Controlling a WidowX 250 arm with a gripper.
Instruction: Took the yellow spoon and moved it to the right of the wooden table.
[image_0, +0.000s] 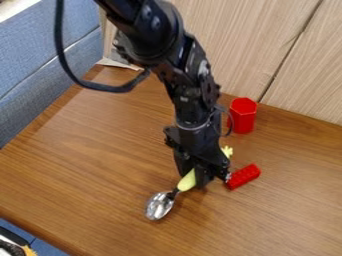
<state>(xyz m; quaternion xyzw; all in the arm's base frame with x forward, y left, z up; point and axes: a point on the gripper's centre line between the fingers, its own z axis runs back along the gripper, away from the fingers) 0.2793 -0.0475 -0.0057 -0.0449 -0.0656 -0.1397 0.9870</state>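
"Camera view, lower left corner first: what's nearest?"

"A bundle (15, 246), black, white and orange, cut off by the edge. I can't tell what it is."

"And on the tabletop (100, 165)?"

"Nearest is the spoon (159, 205), just left of the middle. Its shiny bowl points down and left, and the yellow handle (187, 181) runs up and right beneath the end effector (198, 179), which hides much of it."

"Is it pinched?"

"I can't tell, nor whether the spoon lies flat or is lifted a little."

"What's by the end effector, on the right?"

"A red brick (244, 176), set at a slant. Its near end comes right up to the black parts; whether they touch isn't clear."

"And the yellow scrap (228, 151) above?"

"It pokes out behind the end effector. It may be the handle's far tip, but the join is covered."

"Any container?"

"Perhaps the red hexagon (243, 116), upright, farther back near the panel (294, 65). I can't make out whether its top is open or what it might hold. A thin wire loop crosses its left side."

"Farthest?"

"The arm (190, 95), cut off at the top, with a thick cable (100, 87) drooping left. Behind are a pale sheet (119, 64), partly covered, and blue padding (33, 65) beyond the left edge."
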